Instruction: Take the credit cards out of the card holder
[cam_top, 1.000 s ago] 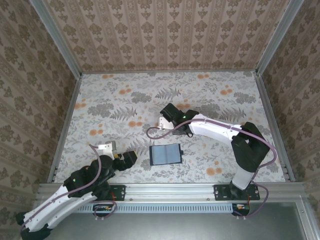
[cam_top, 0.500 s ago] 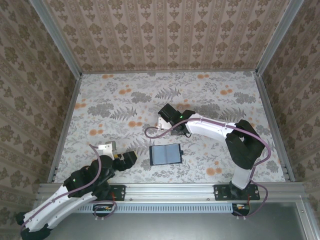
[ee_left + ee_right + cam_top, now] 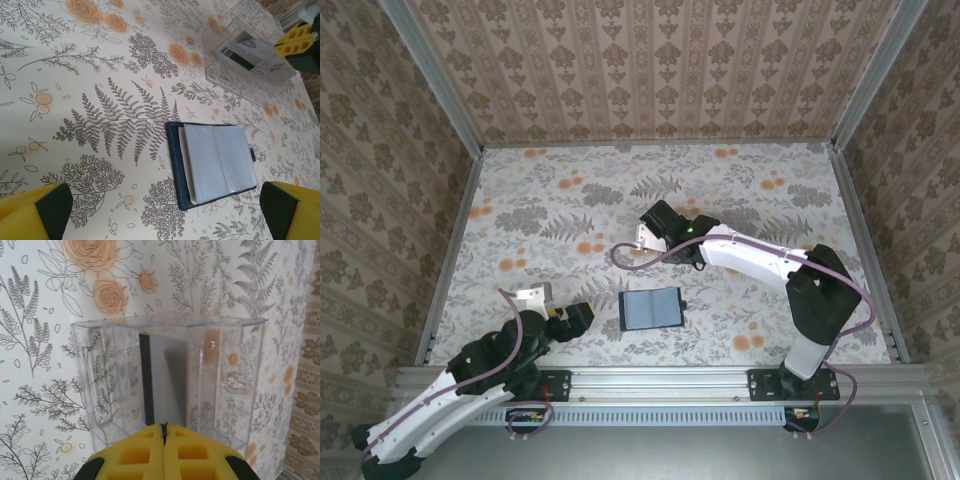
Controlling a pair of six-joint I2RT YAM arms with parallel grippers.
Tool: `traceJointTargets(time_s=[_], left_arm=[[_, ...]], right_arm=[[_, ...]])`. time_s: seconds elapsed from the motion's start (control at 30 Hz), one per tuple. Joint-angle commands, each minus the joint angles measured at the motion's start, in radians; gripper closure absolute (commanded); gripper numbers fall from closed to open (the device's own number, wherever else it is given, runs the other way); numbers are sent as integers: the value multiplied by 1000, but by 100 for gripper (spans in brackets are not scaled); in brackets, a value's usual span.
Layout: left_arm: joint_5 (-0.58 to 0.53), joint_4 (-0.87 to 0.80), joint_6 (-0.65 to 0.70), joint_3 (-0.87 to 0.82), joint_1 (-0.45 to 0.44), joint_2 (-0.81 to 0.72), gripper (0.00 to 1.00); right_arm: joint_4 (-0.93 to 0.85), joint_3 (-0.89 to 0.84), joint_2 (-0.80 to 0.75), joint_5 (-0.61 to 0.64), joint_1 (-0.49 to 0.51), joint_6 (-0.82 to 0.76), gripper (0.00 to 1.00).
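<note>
- Two arms over the floral table (image 3: pixel 750 180), seen from the top camera.
- Card holder (image 3: pixel 652 309) lies flat and open at lower centre of the top view, on the table between the two arms, touched by neither.
- In the left wrist view the card holder (image 3: pixel 215 162) sits right of centre: dark navy cover, pale grey-blue inner panels facing up, small dark tab on its right edge.
- Left gripper (image 3: pixel 576 317) is at lower left of the top view, just left of the card holder and apart from it. Its yellow fingers (image 3: pixel 35 217) stand at the two bottom corners of the wrist frame, spread wide with nothing between them.
- Right gripper (image 3: pixel 164 434) is at bottom centre of its wrist frame, both yellow pads pressed together along a thin seam (nothing visible in the seam).
- Clear tray (image 3: pixel 225 370) stands directly beyond the right fingertips; whether they touch its near wall cannot be told.
- Flat pale piece (image 3: pixel 167 370) with a dark edge lies flat inside the tray (what it is cannot be told).
- In the top view the clear tray (image 3: pixel 645 241) is above the card holder, well apart from it.
</note>
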Motion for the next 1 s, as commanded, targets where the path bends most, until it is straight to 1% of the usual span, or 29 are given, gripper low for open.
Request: traceJointTargets(time_s=[0.0,0.33,0.97], left_arm=[[7,5,2,4,6,-3,0],[4,0,4,4,5,-3,0],[2,6,1,-9,6,-3,0]], right_arm=[[-3,15,-23,11,-11,25,100],[27,34,29,-20,-28,63,100],[45,49,66,-54,-29,78,100]])
